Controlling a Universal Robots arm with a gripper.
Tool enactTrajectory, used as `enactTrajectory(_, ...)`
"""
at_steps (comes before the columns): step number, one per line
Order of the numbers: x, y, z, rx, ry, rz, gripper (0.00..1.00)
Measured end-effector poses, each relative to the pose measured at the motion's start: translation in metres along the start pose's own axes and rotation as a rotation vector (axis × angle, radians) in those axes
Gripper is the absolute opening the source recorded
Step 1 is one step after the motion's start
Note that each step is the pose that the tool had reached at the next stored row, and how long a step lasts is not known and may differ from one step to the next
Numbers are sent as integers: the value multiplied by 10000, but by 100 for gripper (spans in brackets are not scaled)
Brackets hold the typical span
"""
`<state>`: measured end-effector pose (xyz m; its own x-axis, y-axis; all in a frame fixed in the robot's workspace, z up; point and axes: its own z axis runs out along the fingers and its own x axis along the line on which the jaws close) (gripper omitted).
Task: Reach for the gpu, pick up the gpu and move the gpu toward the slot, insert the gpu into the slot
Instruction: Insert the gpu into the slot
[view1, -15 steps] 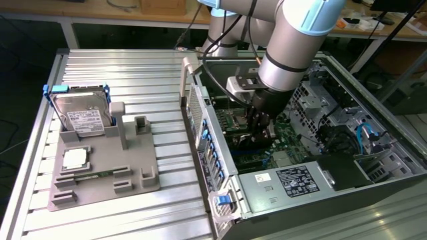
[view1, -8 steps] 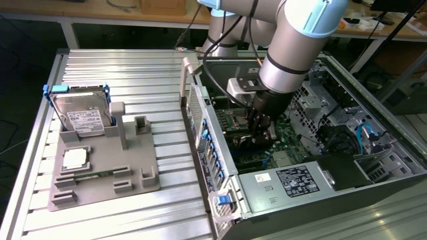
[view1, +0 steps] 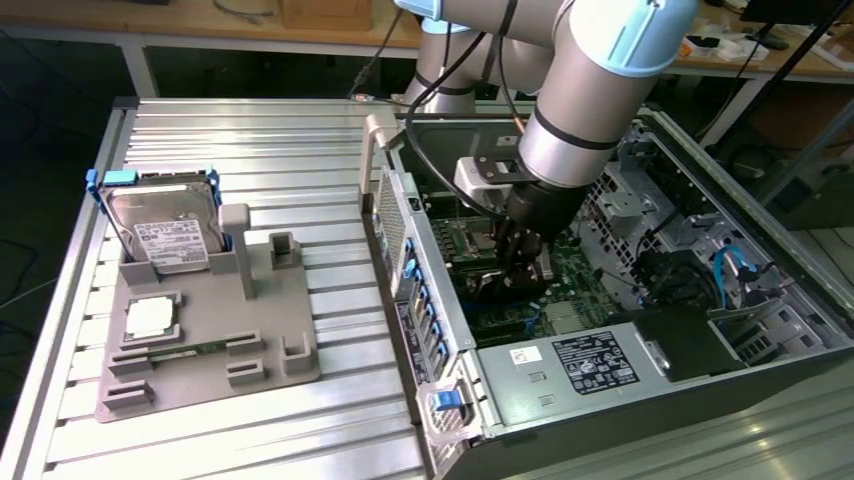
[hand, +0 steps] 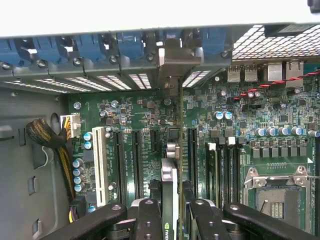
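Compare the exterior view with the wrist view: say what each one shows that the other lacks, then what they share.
Exterior view alone: the hard drive with blue rails standing in the grey fixture on the slatted table, the power supply label, and the robot arm reaching down into the open computer case.

Wrist view alone: the gpu seen edge-on between the gripper's fingers, its silver bracket up at the case's rear wall, the white expansion slot, and the CPU socket.

Both: the gripper over the green motherboard.
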<state>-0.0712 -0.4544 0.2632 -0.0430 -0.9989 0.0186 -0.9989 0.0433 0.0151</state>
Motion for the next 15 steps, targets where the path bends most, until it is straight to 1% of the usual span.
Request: enactTrajectory(15,-1,-22,0,1,-6,-82,27)
